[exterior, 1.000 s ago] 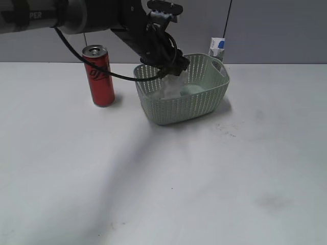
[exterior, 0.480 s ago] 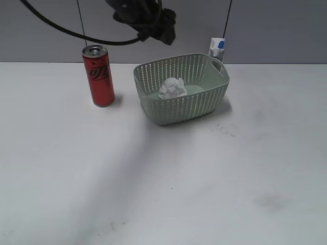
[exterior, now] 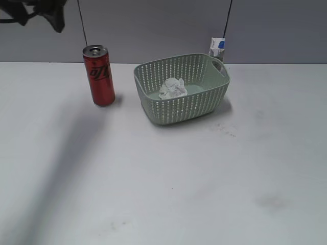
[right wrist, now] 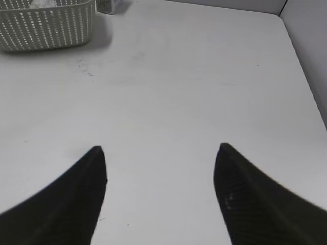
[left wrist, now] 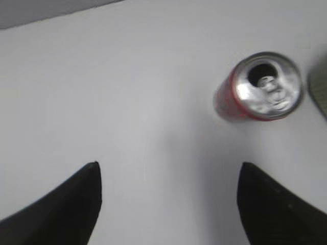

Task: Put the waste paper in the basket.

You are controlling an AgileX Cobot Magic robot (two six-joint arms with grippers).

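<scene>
Now the white desk (exterior: 204, 178) is being shown as a broad matte surface, marked by faint grey smudges and a few dark specks near the basket (exterior: 182, 88). A plain grey wall (exterior: 153, 25) is being seen behind it, with two thin dark cables hanging down it. The waste paper (exterior: 172, 88) is being held inside the basket, one crumpled white wad lying on its floor. A red can (exterior: 99, 75) is being left upright just to the basket's left, and a small white-and-blue carton (exterior: 216, 47) is being glimpsed behind the basket's far rim. The left end effector (left wrist: 168, 204) is being held wide open over bare desk, with nothing between its fingers, the can's silver top off to its side. The right end effector (right wrist: 161, 196) is likewise being held open and empty above the desk, well apart from the basket. A long soft shadow is being cast across the desk's left part.
</scene>
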